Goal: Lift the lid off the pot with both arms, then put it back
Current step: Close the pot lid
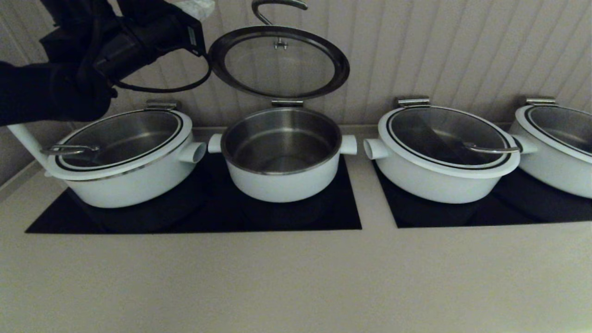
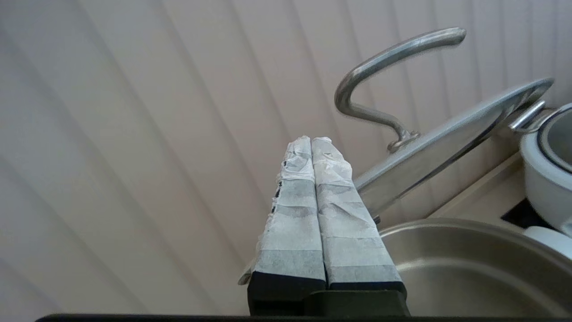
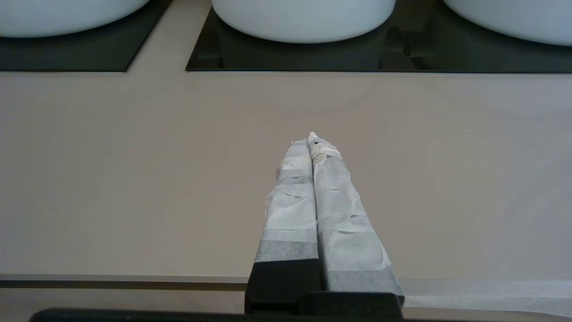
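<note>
Above the open pot [image 1: 281, 152], the lid [image 1: 277, 62] stood tipped up on its hinge; my left pincer [image 2: 311, 141] was pressed together, empty, beside it. The slick, breakable glass wanted gripping by its steel handle [image 2: 393, 58].

Black left arm [image 1: 92, 51] at ten o'clock in the head view: bulky matte housings, a thin black cable [image 1: 162, 88] looping off the side, a pale patch near the top edge. Left gripper [image 2: 311, 141]: two long slim fingers wrapped in wrinkled white tape greying toward a black base. Right gripper [image 3: 313, 139]: same tape-wrapped fingers, frayed and creased at the tips, black mounts beneath.
</note>
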You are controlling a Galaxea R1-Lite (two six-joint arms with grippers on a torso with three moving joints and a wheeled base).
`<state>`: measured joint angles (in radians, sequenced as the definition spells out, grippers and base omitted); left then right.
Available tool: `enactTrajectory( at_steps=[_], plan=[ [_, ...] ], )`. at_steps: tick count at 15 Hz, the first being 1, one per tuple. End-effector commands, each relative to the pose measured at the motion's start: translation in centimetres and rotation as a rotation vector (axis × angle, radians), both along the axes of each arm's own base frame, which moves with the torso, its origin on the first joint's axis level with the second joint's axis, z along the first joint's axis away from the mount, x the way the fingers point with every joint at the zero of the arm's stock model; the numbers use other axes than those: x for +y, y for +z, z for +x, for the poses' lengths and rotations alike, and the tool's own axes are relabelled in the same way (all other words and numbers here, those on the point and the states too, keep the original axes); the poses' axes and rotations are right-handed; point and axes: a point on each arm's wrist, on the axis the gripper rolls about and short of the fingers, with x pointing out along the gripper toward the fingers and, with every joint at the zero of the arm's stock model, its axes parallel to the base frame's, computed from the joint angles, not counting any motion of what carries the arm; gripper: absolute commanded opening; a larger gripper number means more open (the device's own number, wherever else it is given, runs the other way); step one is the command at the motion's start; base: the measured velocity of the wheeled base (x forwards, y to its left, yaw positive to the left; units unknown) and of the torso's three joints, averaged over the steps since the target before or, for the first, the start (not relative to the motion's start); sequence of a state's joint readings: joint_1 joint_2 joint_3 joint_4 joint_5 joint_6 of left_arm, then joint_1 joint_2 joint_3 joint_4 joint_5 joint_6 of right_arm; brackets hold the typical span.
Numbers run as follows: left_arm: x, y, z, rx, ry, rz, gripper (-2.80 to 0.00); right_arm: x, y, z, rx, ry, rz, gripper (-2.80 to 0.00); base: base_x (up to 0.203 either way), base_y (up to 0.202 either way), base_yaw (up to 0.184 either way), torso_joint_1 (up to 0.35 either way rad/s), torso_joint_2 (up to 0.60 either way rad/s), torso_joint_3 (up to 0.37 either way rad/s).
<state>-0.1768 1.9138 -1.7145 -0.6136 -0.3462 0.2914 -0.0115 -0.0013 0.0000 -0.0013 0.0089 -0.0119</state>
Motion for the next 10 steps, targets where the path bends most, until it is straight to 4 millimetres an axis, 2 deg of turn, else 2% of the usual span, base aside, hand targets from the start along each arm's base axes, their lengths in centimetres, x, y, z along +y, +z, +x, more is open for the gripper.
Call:
enactTrajectory(
  at_steps=[1, 5, 10],
  plan=[
    [-0.2, -0.7, 2.0, 0.004, 0.002, 0.004, -2.8, 0.0, 0.0, 0.0, 0.001, 0.001, -0.001, -2.8, 0.0, 0.0, 0.0, 0.0, 0.0, 0.0],
    [-0.8, -1.6, 4.7, -0.012, -0.002, 0.003, -2.8, 0.0, 0.0, 0.0, 0.001, -0.001, 0.0, -2.8, 0.0, 0.0, 0.0, 0.0, 0.0, 0.0],
    [-0.9, -2.5, 5.3, 0.012, -0.006, 0.009, -2.8, 0.0, 0.0, 0.0, 0.001, -0.001, -0.001, -2.8, 0.0, 0.0, 0.0, 0.0, 0.0, 0.0]
  ],
)
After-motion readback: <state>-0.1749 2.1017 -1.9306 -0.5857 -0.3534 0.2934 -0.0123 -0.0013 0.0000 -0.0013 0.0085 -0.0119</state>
